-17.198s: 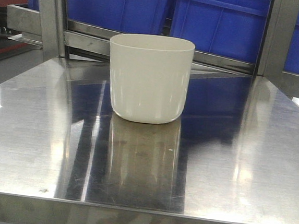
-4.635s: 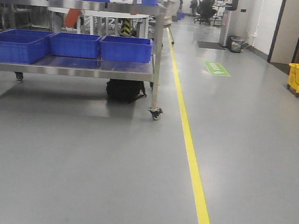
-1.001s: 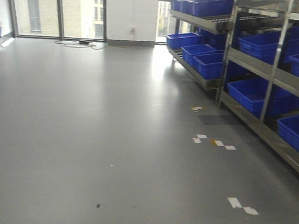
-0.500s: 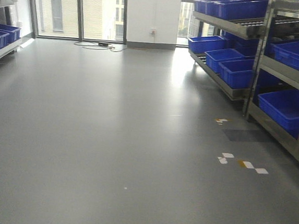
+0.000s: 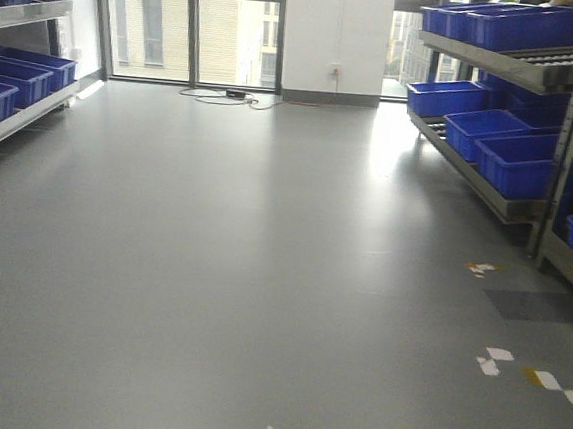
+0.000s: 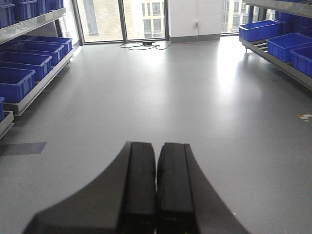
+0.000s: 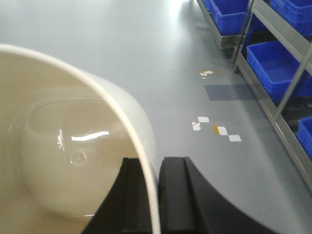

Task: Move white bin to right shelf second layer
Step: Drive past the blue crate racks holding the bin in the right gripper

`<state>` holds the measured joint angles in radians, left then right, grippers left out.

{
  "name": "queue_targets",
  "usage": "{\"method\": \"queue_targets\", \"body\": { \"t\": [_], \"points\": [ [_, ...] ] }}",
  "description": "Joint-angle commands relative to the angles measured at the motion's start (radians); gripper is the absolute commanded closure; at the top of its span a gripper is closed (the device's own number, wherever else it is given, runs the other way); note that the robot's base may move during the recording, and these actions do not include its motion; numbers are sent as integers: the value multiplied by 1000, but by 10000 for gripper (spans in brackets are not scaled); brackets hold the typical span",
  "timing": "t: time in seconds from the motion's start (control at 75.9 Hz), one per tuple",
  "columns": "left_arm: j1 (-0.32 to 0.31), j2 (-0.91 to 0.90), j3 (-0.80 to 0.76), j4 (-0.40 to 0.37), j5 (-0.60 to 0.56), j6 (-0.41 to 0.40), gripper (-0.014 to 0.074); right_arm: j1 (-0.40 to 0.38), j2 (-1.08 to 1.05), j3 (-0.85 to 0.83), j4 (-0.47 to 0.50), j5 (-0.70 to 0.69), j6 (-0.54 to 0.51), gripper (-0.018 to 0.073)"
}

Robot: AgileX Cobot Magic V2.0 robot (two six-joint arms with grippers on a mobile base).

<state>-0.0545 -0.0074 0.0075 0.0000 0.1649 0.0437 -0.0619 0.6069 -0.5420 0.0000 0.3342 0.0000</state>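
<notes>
**Hands.** The right hand is clenched on the white bin, gripping one wall at the rim. One finger sits inside the tub and the other outside. The left hand is clenched on nothing, its fingers pressed together, and hangs over bare floor.

**Location of the bin.** It is carried in the air, off any surface. In the front view only a pale sliver of it shows, at the right edge. The right-hand rack is to the side and well apart from the bin. Placement has not begun, and I judge this to be the transit step.

**Risks for you to note.**
- The grip is a single-wall pinch on glossy plastic. A sharp turn or stop of the base could swing the tub about the fingers or let it slip out.
- Blue crates fill the visible levels. I cannot tell from here which bay of the second layer has room, so confirm a free gap before you reach in.
- The steel uprights stand close beside the crates, and a wide approach could clip the tub's far wall.
- The roller rails slope. If released too high or unevenly, the tub may roll or tip.
</notes>
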Motion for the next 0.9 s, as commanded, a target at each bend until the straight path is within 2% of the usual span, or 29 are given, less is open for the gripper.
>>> {"method": "queue_targets", "body": {
  "t": [0.0, 0.882],
  "points": [
    [-3, -14, 37, 0, -87, -5, 512, 1, -2, -33, 9, -101, 0, 511],
    [-3, -14, 37, 0, -87, -5, 512, 1, -2, -33, 9, -101, 0, 511]
  ]
}}
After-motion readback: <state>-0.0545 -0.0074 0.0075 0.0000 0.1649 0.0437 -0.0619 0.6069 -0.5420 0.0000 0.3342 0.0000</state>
